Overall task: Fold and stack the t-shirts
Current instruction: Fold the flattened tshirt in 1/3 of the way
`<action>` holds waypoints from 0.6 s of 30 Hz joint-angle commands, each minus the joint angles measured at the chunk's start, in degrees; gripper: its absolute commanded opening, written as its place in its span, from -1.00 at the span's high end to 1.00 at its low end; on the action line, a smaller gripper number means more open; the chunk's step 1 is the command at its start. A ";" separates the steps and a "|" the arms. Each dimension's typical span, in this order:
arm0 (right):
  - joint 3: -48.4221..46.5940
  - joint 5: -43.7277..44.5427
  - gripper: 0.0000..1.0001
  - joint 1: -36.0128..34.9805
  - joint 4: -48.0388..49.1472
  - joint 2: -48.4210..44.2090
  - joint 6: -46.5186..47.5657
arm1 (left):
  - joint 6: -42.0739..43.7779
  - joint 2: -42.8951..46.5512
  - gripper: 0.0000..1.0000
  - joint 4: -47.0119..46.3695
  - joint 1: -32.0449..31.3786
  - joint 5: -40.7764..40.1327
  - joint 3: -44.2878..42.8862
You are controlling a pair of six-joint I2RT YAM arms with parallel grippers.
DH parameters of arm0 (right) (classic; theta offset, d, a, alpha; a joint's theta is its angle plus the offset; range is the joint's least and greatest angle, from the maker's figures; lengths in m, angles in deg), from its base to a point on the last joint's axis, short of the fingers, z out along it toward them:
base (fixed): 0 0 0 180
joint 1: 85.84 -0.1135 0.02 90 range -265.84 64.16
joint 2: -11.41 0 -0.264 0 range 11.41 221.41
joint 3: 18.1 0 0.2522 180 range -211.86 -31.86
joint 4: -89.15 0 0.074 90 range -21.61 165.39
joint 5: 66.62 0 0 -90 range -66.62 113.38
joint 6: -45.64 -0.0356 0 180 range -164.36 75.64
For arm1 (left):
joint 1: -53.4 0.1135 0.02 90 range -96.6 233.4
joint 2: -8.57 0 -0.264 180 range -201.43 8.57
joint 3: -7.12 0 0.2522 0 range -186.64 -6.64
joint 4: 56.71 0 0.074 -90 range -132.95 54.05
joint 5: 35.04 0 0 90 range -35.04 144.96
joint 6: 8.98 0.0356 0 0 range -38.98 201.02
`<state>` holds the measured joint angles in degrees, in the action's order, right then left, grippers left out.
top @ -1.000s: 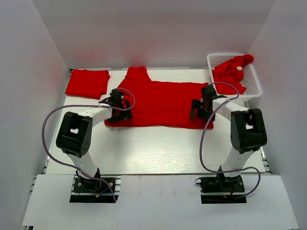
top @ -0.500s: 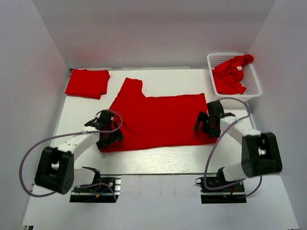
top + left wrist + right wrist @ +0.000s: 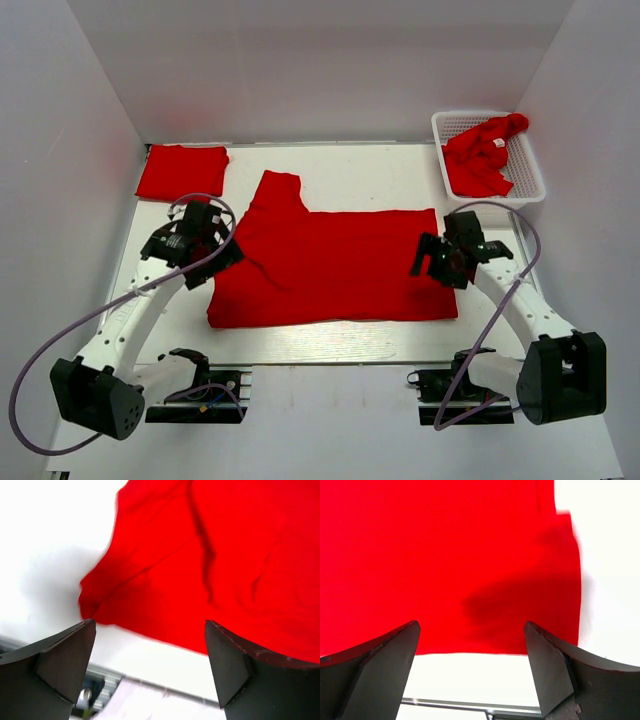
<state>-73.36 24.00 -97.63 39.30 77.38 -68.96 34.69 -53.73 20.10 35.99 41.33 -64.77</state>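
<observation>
One red t-shirt (image 3: 330,265) lies spread flat in the middle of the white table, one sleeve (image 3: 275,190) pointing to the back. A second t-shirt (image 3: 182,172) sits folded at the back left. A third (image 3: 480,152) is crumpled in the basket. My left gripper (image 3: 208,268) hovers open over the spread shirt's left edge. In the left wrist view the gripper (image 3: 150,650) has nothing between its fingers, and the shirt's corner (image 3: 225,570) lies below. My right gripper (image 3: 437,264) stands open over the shirt's right edge. The right wrist view shows that gripper (image 3: 470,650) empty above the hem (image 3: 445,555).
A white lattice basket (image 3: 532,172) stands at the back right corner. White walls close the table on the left, back and right. The table's near metal edge (image 3: 330,358) runs just below the shirt's hem, with both arm bases beyond it.
The spread shirt slid toward the near edge along with both grippers. The left gripper has since drawn back and outward from the shirt's corner; the right one has shifted slightly.
</observation>
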 commanded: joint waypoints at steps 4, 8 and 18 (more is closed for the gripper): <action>-6.67 -2.47 -0.81 -0.16 1.11 0.91 3.24 | 10.19 -4.22 -1.00 -15.61 -0.17 1.66 1.96; -6.93 -3.09 -0.81 -0.16 1.03 1.70 4.03 | 14.85 -9.04 -0.88 -25.33 -0.16 5.01 1.97; -13.61 8.06 -0.81 0.10 1.20 8.28 -0.17 | 21.71 -27.76 -0.99 -30.88 0.62 2.65 -15.57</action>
<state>-82.74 26.86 -97.59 39.25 83.68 -66.59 53.12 -78.69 -6.61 36.21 45.97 -71.94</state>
